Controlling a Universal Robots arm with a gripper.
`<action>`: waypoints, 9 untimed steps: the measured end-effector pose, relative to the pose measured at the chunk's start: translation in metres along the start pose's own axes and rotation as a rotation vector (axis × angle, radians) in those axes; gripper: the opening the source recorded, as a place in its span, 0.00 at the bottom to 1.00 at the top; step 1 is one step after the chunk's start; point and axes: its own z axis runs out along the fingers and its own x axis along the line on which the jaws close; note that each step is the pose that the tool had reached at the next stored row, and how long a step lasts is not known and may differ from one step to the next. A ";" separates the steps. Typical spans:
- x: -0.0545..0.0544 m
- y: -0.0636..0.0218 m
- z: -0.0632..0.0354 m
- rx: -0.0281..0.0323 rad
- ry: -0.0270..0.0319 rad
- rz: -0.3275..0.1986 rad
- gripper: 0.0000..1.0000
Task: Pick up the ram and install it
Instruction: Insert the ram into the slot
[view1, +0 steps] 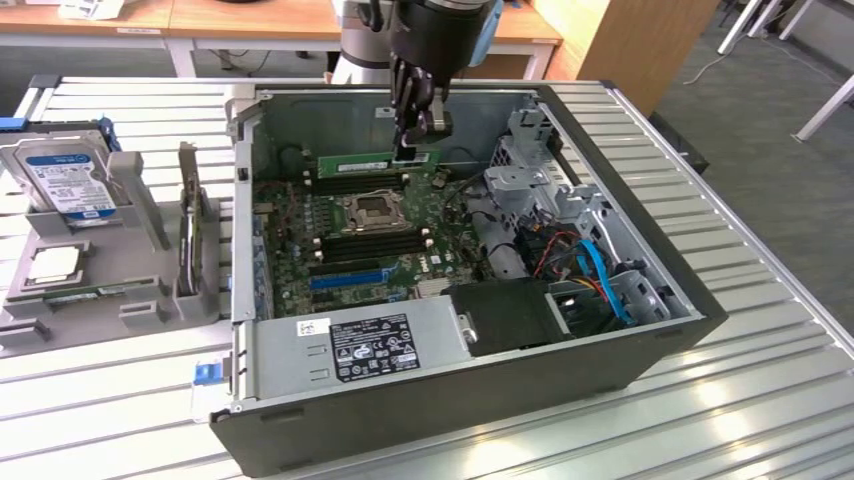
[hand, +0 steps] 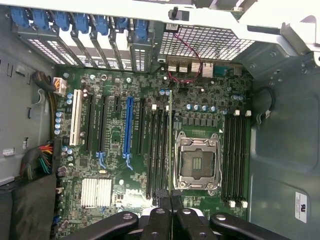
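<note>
Grips the ram (view1: 354, 163) (hand: 171, 140) by one end with the tool (view1: 416, 152) (hand: 171, 202), pinched narrow on it. Holds it on edge inside the open case (view1: 534, 395), over the board (view1: 300, 215) (hand: 200, 100), near the bare socket (view1: 375, 212) (hand: 196, 162); contact with a slot unclear. Also in the case: a supply (view1: 360, 345) and blue cables (view1: 607, 275). On the desk (view1: 747, 400), at the exterior view's left, a rack (view1: 134, 300) with a drive (view1: 64, 180), a card (view1: 188, 230), a chip (view1: 54, 263) and a second ram (view1: 96, 293).

arm (view1: 441, 30) top cropped, ram (view1: 354, 162) end behind pincer (view1: 415, 152), label (view1: 371, 347) txt illegible
</note>
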 end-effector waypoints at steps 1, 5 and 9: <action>0.000 0.0000 0.0000 0.0005 -0.0003 0.006 0.12; 0.000 0.0000 0.0000 0.0010 -0.0007 0.012 0.12; 0.000 0.0000 0.0009 0.0010 -0.0009 0.012 0.12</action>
